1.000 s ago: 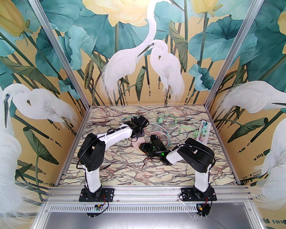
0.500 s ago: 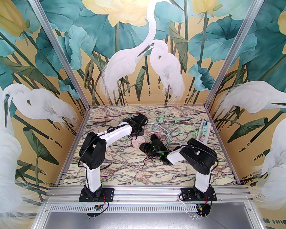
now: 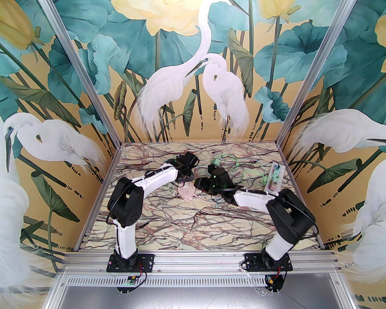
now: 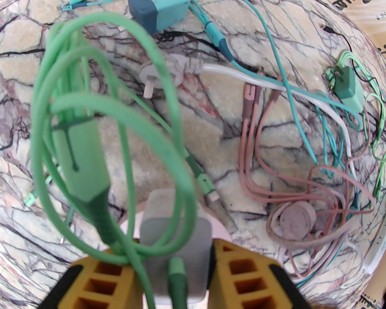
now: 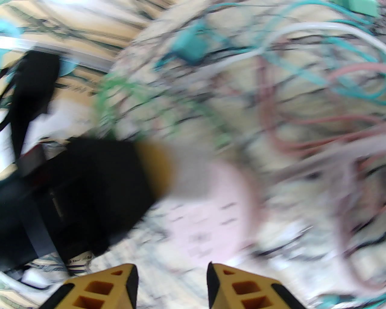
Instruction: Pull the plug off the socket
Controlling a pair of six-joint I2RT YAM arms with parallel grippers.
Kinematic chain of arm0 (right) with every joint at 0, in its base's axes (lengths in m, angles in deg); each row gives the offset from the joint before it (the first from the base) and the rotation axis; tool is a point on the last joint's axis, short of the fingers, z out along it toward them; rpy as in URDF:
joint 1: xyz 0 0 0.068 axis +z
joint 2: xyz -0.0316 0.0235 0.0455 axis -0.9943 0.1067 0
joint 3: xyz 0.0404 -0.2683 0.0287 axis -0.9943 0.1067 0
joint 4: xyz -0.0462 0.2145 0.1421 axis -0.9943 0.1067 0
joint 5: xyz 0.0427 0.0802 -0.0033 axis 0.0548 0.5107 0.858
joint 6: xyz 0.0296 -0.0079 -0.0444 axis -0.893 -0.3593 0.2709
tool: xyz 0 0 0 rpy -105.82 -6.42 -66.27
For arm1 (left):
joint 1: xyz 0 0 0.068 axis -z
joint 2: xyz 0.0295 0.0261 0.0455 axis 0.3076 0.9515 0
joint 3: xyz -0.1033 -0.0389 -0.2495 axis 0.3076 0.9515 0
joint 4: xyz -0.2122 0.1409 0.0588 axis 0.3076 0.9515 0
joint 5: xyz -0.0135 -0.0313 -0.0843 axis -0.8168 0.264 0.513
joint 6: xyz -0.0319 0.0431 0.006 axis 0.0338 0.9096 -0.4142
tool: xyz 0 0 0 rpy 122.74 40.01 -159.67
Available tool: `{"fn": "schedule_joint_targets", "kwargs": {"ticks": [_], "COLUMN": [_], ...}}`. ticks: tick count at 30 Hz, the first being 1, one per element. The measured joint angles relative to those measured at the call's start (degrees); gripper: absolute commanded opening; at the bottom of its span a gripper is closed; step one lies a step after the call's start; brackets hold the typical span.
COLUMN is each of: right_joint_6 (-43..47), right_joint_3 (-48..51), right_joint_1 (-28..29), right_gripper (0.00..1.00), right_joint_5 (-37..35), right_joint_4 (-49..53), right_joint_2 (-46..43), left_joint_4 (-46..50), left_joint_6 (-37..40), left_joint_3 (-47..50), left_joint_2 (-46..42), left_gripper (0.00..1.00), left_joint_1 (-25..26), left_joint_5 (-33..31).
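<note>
A round pink socket [image 3: 188,192] lies mid-table, and its rim [image 4: 221,230] peeks out beneath a grey plug [image 4: 176,223] that stands in it. My left gripper [image 4: 175,250] is shut on that plug, its yellow fingers pressed against both sides. A green cable [image 4: 90,169] loops up from the plug. In the top view the left gripper [image 3: 184,178] sits just behind the socket. My right gripper [image 3: 201,183] hovers to the socket's right. In the blurred right wrist view the right gripper [image 5: 172,271] stands open over the socket [image 5: 211,217], with nothing between its fingers.
Tangled teal, pink, green and white cables cover the back half of the table. Among them lie a green adapter [image 4: 348,86], a teal adapter [image 4: 156,10], a loose white plug [image 4: 159,75] and a round pink puck [image 4: 297,215]. A white power strip [image 3: 276,178] lies at the back right.
My right arm has stretched out, carrying its gripper off the socket's near side toward the back right. The left gripper has narrowed onto the plug. The socket now shows more fully.
</note>
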State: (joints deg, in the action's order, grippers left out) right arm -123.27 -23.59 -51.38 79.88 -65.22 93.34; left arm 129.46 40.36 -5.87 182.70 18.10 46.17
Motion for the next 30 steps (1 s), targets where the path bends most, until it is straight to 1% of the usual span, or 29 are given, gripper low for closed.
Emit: {"fn": "schedule_joint_targets", "kwargs": {"ticks": [2, 5, 12, 17, 24, 30], "right_joint_6": [1.2, 1.8, 1.7, 1.5, 1.4, 1.5], "right_joint_3": [-1.2, -2.5, -4.9, -8.4, -10.9, -11.7], "right_joint_1": [-1.3, -1.6, -1.4, -1.2, -1.1, -1.0], "right_gripper": [0.47, 0.47, 0.47, 0.46, 0.36, 0.36], "right_joint_5": [0.9, 2.9, 7.6, 9.7, 9.4, 8.3], "right_joint_4": [1.5, 1.5, -2.2, -4.0, -0.8, 1.4], "right_joint_2": [2.3, 5.3, 12.7, 16.1, 17.7, 17.8], "left_joint_4": [0.0, 0.0, 0.0, 0.1, 1.5, 2.0], "left_joint_6": [0.0, 0.0, 0.0, 0.0, 0.2, 0.4], "left_joint_3": [0.0, 0.0, 0.0, -0.2, -1.4, -2.0], "left_joint_2": [0.0, 0.0, 0.1, 0.1, 0.8, 1.1], "left_gripper": [0.29, 0.28, 0.28, 0.28, 0.28, 0.27], "left_joint_1": [0.0, 0.0, 0.0, 0.0, -0.1, -0.1], "left_joint_5": [0.0, 0.1, 0.1, 0.2, 0.0, 0.0]}}
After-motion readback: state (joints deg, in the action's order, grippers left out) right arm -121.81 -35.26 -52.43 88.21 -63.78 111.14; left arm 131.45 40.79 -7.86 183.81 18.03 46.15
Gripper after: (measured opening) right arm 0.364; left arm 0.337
